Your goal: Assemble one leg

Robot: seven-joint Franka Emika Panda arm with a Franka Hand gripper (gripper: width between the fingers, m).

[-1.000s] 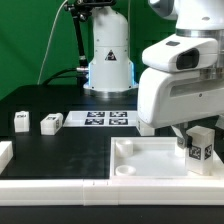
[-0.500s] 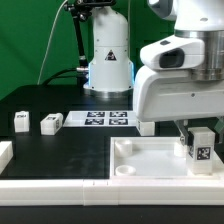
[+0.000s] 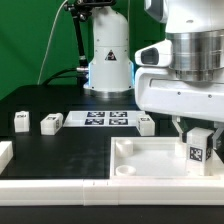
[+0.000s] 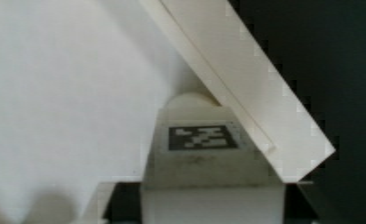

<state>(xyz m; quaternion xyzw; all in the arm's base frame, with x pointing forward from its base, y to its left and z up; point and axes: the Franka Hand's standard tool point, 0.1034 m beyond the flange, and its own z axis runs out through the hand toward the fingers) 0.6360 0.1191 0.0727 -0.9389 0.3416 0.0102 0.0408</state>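
Observation:
My gripper (image 3: pixel 197 134) is shut on a leg (image 3: pixel 197 150), a stubby white post with a marker tag, held upright over the near right corner of the white tray-like tabletop (image 3: pixel 140 168). In the wrist view the leg (image 4: pixel 203 140) stands between my dark fingers (image 4: pixel 123 205), close beside the tabletop's raised rim (image 4: pixel 251 80). Three more legs lie on the black table: two at the exterior view's left (image 3: pixel 20 121) (image 3: pixel 50 123) and one by the arm (image 3: pixel 146 124). Whether the held leg touches the tabletop cannot be told.
The marker board (image 3: pixel 100 119) lies behind the tabletop. A white robot base (image 3: pixel 108 60) stands at the back. A white wall piece (image 3: pixel 5 152) sits at the exterior view's left edge, and a white strip (image 3: pixel 60 185) runs along the front.
The wrist has turned and the gripper has closed on the leg. The arm's body has shifted, uncovering the leg beside the marker board.

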